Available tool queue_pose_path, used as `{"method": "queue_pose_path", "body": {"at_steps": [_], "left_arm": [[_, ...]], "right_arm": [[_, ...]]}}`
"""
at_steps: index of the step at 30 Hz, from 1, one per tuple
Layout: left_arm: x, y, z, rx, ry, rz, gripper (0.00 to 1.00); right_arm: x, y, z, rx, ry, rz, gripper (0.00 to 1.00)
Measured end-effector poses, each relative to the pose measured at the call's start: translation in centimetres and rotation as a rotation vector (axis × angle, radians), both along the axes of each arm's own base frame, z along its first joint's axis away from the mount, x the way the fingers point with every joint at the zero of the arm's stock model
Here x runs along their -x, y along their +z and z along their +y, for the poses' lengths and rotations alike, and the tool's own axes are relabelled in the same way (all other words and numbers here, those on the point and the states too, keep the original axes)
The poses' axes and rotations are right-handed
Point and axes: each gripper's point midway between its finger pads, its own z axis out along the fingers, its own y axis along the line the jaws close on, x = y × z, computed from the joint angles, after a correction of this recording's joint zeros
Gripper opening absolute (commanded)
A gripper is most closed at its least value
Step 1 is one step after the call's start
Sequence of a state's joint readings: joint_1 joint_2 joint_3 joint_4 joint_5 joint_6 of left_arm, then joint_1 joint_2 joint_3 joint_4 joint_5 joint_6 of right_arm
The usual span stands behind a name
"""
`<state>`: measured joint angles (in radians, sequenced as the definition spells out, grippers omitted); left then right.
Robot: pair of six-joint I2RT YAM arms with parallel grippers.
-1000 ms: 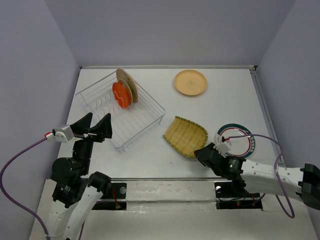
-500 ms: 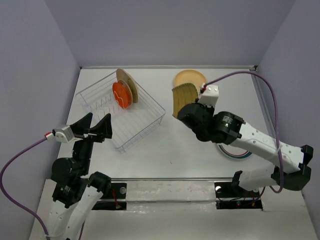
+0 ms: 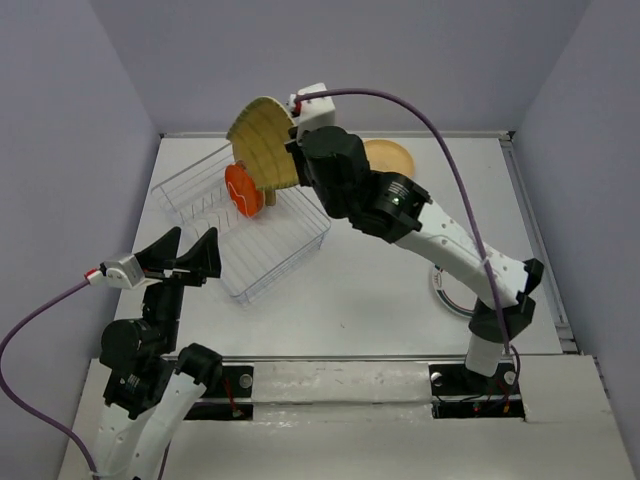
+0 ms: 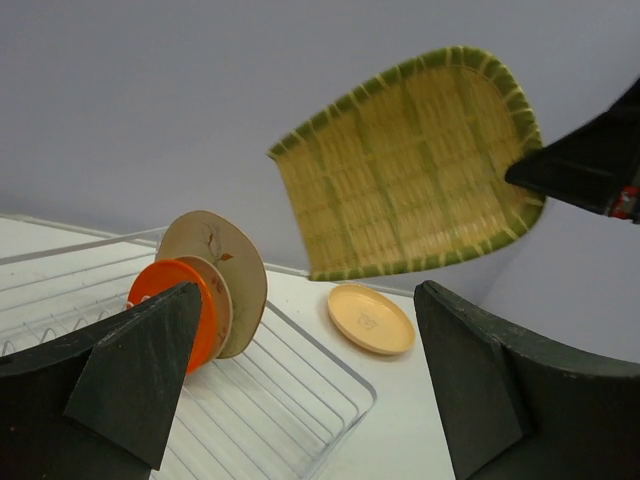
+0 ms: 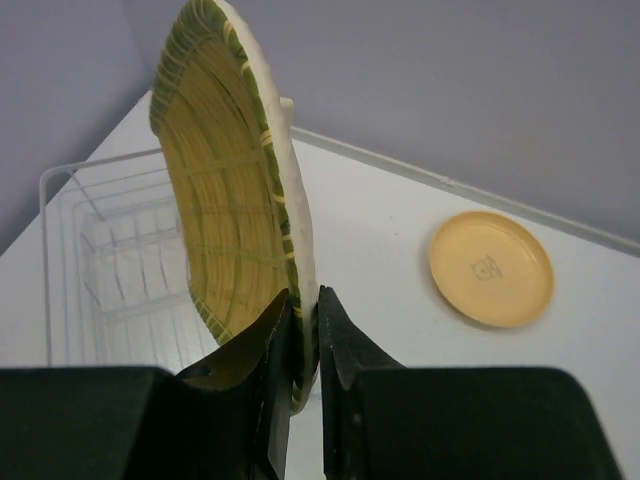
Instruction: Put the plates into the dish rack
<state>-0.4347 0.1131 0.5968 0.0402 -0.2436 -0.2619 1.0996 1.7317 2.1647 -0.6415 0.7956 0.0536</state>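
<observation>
Stretched over the white counter [image 3: 380,290] from near right to far left: the right arm [image 3: 430,225], raised well clear of the surface. Beneath its tip, set askew at the left, the dish rack [image 3: 285,245], with most prong rows on its near side free. Held on edge above the rack's far corner: the ribbed yellow plate [image 3: 258,140], hollow face turned to the left, long axis rising up and away from the right gripper [image 5: 300,330]. Pinched by the lower rim between jaws closed down to the thickness of that rim. Judged from this, mainly a matter of lowering into a slot beside the dishes already standing; clearly angled to them, so some turning called for. Upright in the rack, packed side by side: the red-orange plate [image 3: 240,190] and, just behind it, tan plates [image 4: 225,265], two by the left wrist view, though hard to separate. Flat on the far counter, well apart from the rack, a third tan plate [image 5: 490,268]. Near the right edge, mostly hidden under the right arm, a ringed white plate [image 3: 452,300], visible only as a sliver. Parked by the rack's near-left side, the left gripper [image 3: 200,238], spread wide and holding nothing; close to the rack, yet idle. Cannot tell from any view which slot lies directly below the yellow rim.
</observation>
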Motion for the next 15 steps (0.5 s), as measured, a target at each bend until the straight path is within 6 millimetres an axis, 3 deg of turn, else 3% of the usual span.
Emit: {"method": "queue_pose_path", "body": {"at_steps": [4, 7, 8, 9, 12, 15], "left_arm": [[0.1, 0.0, 0.3, 0.003, 0.013, -0.002, 0.99], [0.2, 0.1, 0.6, 0.011, 0.025, -0.006, 0.99], [0.2, 0.1, 0.7, 0.013, 0.029, -0.006, 0.99], [0.2, 0.1, 0.7, 0.013, 0.031, -0.005, 0.99], [0.1, 0.1, 0.8, 0.015, 0.038, -0.002, 0.99], [0.1, 0.0, 0.9, 0.017, 0.044, -0.001, 0.99]], "right_arm": [[-1.6, -0.9, 5.7, 0.015, 0.105, -0.013, 0.07], [-2.9, -3.1, 9.7, 0.052, 0.165, -0.01, 0.07], [-3.5, -4.7, 11.2, 0.081, 0.18, -0.003, 0.07], [-3.7, -5.1, 11.6, 0.091, 0.185, -0.003, 0.07], [-4.8, -9.1, 14.0, 0.167, 0.204, 0.015, 0.07], [-5.5, -11.7, 14.8, 0.235, 0.204, 0.024, 0.07]]}}
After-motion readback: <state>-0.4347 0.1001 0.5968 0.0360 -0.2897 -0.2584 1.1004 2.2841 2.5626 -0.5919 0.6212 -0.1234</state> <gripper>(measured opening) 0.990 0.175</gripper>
